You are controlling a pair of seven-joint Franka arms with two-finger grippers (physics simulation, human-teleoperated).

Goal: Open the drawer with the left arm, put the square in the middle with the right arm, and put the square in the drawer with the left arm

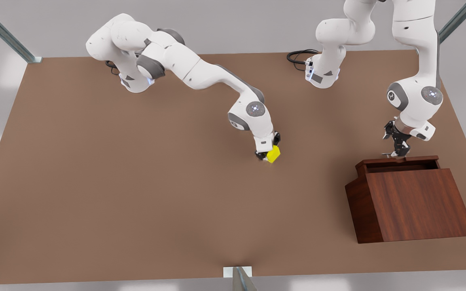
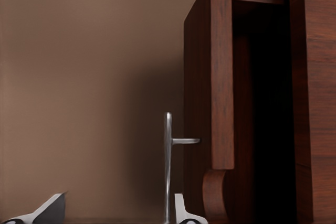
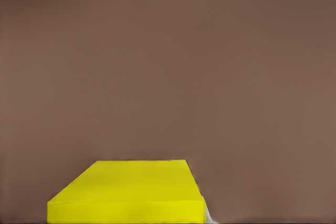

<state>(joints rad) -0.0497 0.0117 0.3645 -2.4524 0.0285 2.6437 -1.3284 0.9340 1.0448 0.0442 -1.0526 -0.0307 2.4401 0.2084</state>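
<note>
The square point(image 1: 274, 154), a small yellow cube, sits tilted between the fingers of my right gripper point(image 1: 268, 153), which is shut on it low over the middle of the brown table point(image 1: 136, 182). Up close the square point(image 3: 131, 192) fills the lower edge of the right wrist view. The drawer point(image 1: 403, 165) stands pulled out of the dark wooden box point(image 1: 415, 206) on the front view's right. My left gripper point(image 1: 395, 152) hangs at the drawer's far end, open. Its fingertips point(image 2: 52, 205) flank the silver handle point(image 2: 167, 166), which runs close beside one of them.
The wooden box takes up the table's near right corner in the front view. Both arm bases stand along the far edge, with a black cable point(image 1: 297, 54) by each. A metal post point(image 1: 241, 279) rises at the near edge.
</note>
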